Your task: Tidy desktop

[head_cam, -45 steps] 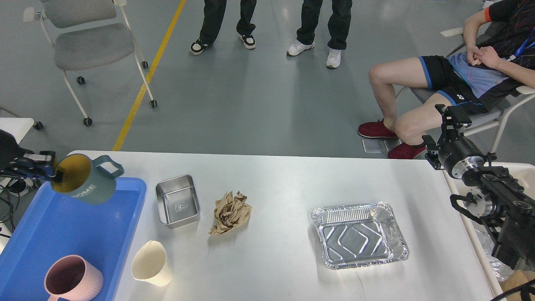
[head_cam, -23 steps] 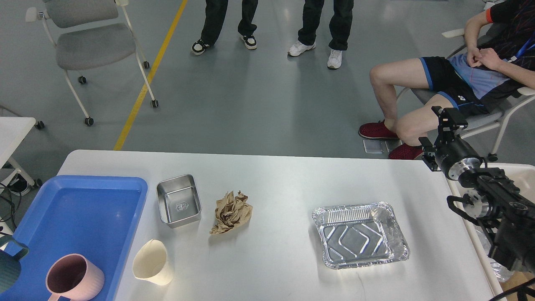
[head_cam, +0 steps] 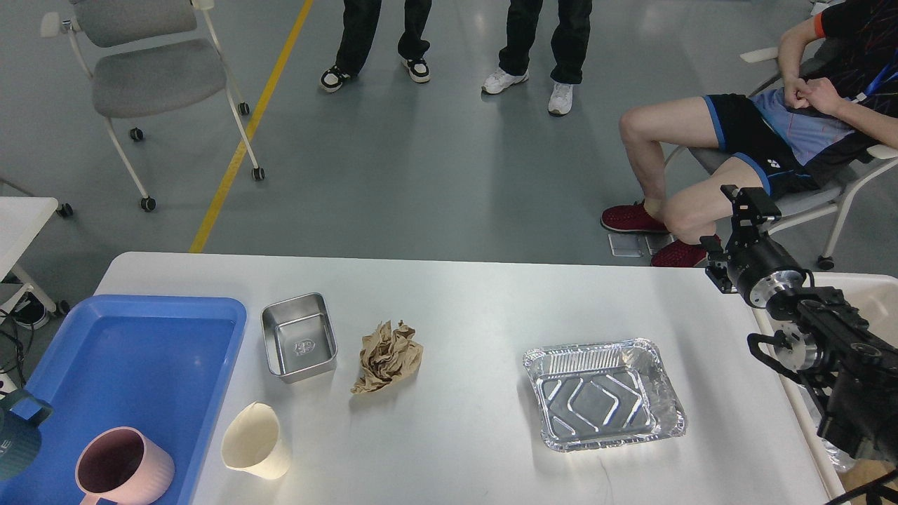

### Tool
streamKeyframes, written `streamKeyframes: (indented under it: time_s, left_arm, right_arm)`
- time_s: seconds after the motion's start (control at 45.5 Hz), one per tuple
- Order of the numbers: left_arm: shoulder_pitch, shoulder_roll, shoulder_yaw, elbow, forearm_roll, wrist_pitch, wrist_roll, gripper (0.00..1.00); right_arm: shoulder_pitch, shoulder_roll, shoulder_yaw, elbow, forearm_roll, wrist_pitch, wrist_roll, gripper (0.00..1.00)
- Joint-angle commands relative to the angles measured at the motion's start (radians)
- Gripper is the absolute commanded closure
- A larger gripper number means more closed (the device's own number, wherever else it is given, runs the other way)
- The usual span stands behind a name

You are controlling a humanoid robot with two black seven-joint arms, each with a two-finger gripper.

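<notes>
The white desktop [head_cam: 477, 301] carries a blue tray [head_cam: 140, 351] at its left end. A pink mug [head_cam: 123, 466] stands in the tray's near corner. A teal mug [head_cam: 17, 435] shows partly at the tray's left edge, cut off by the frame. On the desktop lie a square steel container [head_cam: 298, 337], a crumpled brown paper [head_cam: 388, 356], a cream paper cup [head_cam: 254, 442] standing upright and a foil tray [head_cam: 603, 396]. My right gripper [head_cam: 749, 203] hovers past the desktop's far right corner, too dark to read. My left gripper is out of view.
A seated person's legs [head_cam: 659, 175] are close behind my right gripper. A white bin or side surface [head_cam: 873, 294] stands right of the desktop. A small white side table [head_cam: 21, 217] is at the left. A wheeled chair [head_cam: 140, 77] and standing people are beyond.
The teal mug, held high over the tray's far left corner a second ago, now hangs lower at the tray's left edge. My left gripper has left the view. My right gripper shifted slightly.
</notes>
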State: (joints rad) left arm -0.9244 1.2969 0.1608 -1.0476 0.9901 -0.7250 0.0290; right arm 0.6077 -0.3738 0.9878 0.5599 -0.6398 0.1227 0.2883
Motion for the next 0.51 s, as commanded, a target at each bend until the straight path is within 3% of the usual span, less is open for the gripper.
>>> streamKeyframes:
  time_s: [0.0,0.484]
  left_arm:
    - [0.033,-0.054,0.0,0.024,-0.021,0.03,0.002,0.97]
    - [0.124,-0.07,-0.006,0.024,-0.028,0.061,0.002,0.91]
  right_arm:
    - [0.0,0.001,-0.001,0.0,0.0,0.0,0.0,0.0]
    - [0.014,0.013,-0.003,-0.031,0.0,0.0,0.0,0.0]
